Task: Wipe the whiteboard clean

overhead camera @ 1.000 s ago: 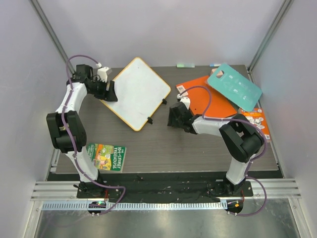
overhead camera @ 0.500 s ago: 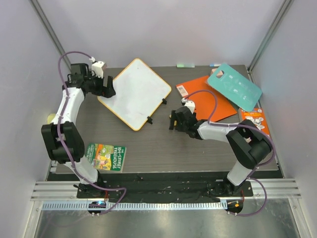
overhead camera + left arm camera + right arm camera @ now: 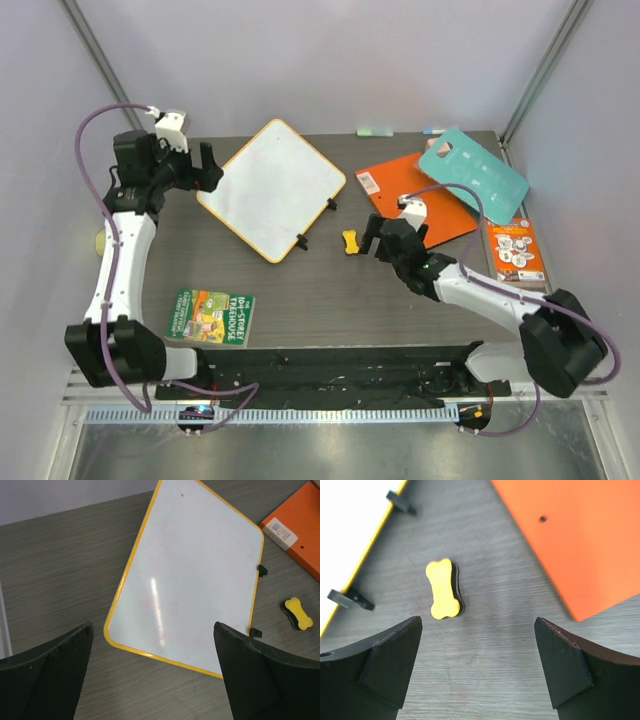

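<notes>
The whiteboard lies flat at the back left of the table, white with a yellow rim and two black clips on its right edge; no writing shows on it. It fills the left wrist view. A small yellow bone-shaped eraser lies on the table just right of the board, also in the right wrist view and the left wrist view. My left gripper is open and empty off the board's left corner. My right gripper is open and empty, just right of the eraser.
An orange book lies at the back right with a teal card overlapping its far corner. A small orange booklet lies at the right edge. A green book lies at the front left.
My right gripper let go of the yellow eraser and drew back to the right, leaving it on the table. My left gripper pulled away from the board's left edge, up and leftward.
</notes>
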